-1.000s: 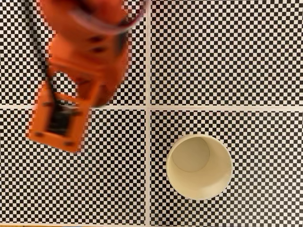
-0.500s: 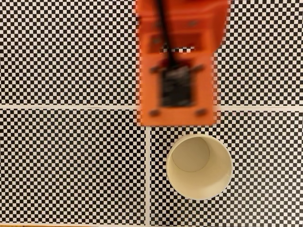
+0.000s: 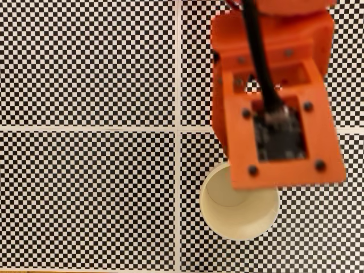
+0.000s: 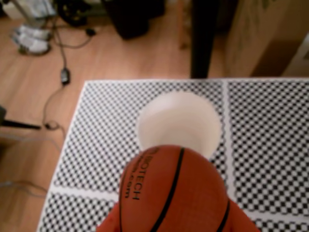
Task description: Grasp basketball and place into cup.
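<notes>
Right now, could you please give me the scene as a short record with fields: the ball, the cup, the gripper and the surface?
ball: basketball, orange with black seams, held in the gripper, close to the wrist camera
cup: cream cup, upright, mouth open, nothing seen inside
gripper: shut on the basketball; in the fixed view the arm covers the cup's upper rim
surface: checkered mat with white lines

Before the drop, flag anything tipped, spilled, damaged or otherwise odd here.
Nothing stands out. The cup stands upright on the checkered mat, its inside plain and undamaged. In the wrist view the basketball sits held in the gripper, the cup just beyond it.
</notes>
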